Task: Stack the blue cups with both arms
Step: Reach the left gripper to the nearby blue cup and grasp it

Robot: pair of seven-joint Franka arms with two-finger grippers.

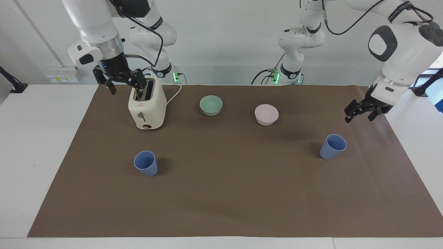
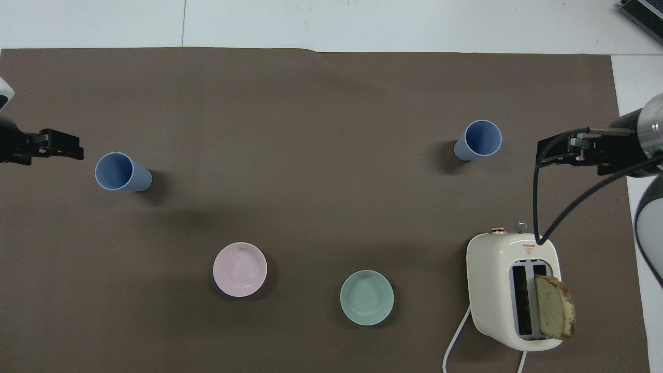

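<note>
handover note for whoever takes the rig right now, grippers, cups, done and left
Left gripper: open, empty, in the air beside the blue cup at the left arm's end.
Right gripper: open, empty, up by the toaster.
Second blue cup: upright at the right arm's end, farther from the robots than the toaster.
Done: nothing; neither cup gripped.
Left: grasp both cups, stack one in the other.
</note>
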